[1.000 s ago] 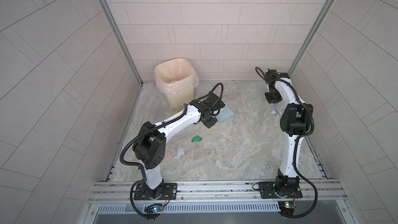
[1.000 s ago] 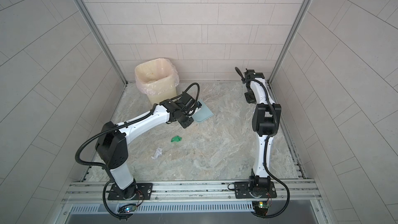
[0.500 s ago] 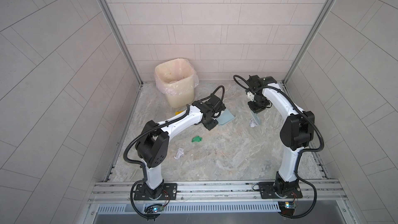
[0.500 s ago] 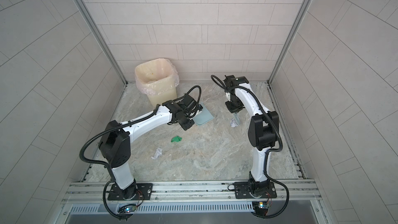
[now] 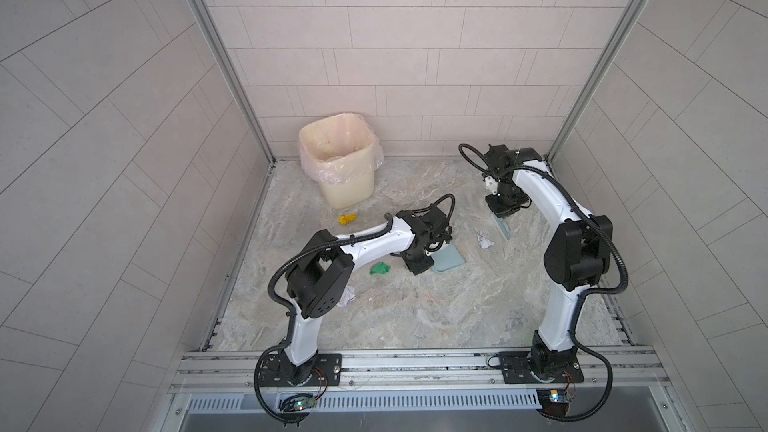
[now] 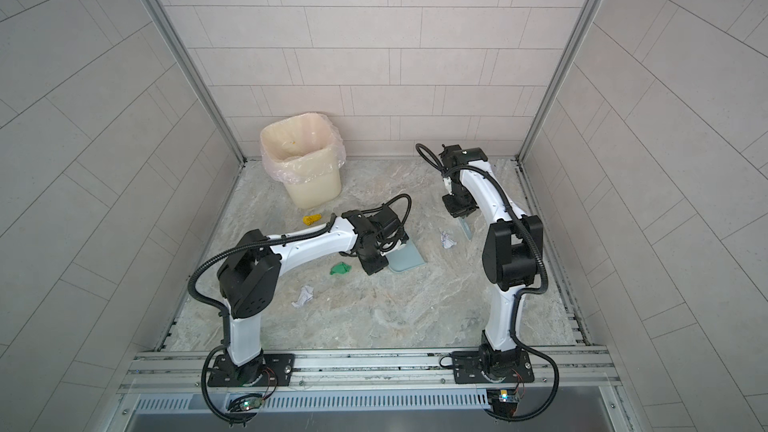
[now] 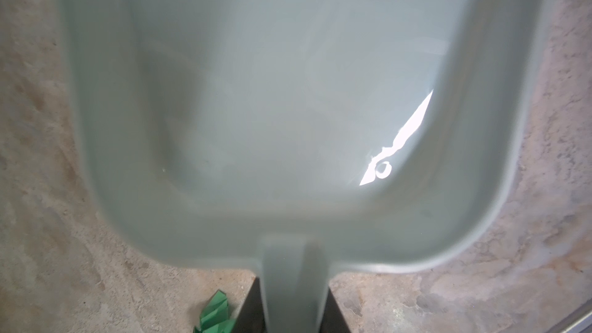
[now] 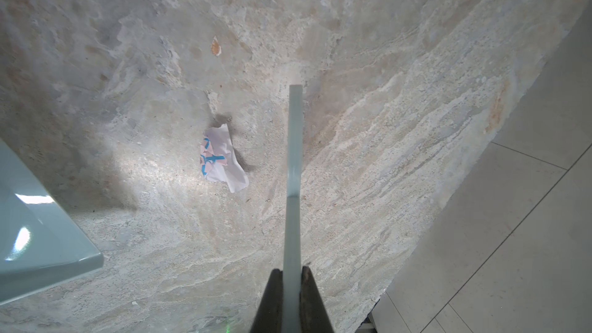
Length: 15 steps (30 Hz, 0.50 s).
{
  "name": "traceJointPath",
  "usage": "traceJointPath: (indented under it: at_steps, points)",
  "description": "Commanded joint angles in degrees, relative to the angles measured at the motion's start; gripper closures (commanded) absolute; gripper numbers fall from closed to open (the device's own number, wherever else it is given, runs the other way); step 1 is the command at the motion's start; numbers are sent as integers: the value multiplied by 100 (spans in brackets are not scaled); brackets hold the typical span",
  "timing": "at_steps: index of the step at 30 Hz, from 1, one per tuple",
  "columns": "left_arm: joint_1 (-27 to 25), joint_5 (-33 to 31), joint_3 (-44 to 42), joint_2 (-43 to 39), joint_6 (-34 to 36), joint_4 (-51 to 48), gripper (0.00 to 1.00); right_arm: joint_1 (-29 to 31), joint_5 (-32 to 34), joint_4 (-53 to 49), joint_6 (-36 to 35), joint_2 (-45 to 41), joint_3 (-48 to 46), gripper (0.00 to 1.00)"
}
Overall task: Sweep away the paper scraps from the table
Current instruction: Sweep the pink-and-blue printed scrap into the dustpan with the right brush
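My left gripper (image 5: pixel 428 258) (image 7: pixel 294 302) is shut on the handle of a pale blue dustpan (image 5: pixel 449 260) (image 6: pixel 408 258) (image 7: pixel 288 107), which lies low over the marbled table (image 5: pixel 436 313) and holds nothing. My right gripper (image 5: pixel 505 211) (image 8: pixel 292 275) is shut on a thin pale blue brush (image 5: pixel 503 227) (image 8: pixel 294 155), seen edge-on. One white scribbled paper scrap (image 5: pixel 484 239) (image 8: pixel 221 158) lies between brush and dustpan. A green scrap (image 5: pixel 380 269) (image 7: pixel 214 313) lies beside the left gripper. There is also a yellow scrap (image 5: pixel 347 220) and another white scrap (image 6: pixel 303 296).
A cream bin (image 5: pixel 349 191) (image 6: pixel 316 191) lined with a clear bag stands at the back left, close to the yellow scrap. Tiled walls and aluminium rails enclose the table on three sides. Both arm bases sit on the front rail.
My right arm swung from the back right corner toward the middle with the brush, pushing the white scribbled scrap left and nearer. The left arm drew the dustpan a little toward the front.
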Motion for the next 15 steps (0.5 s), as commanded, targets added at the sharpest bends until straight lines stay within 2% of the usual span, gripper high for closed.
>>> traceJointPath:
  at_steps: [1,12,15]
  points:
    - [-7,85,213,88,-33,-203,100,190,-187,-85,-73,38,-111,100]
    - [-39,115,310,384,-184,-406,100,673,-1392,39,89,-420,-520,100]
    - [-58,124,323,440,-196,-430,100,683,-1288,-39,89,-560,-487,100]
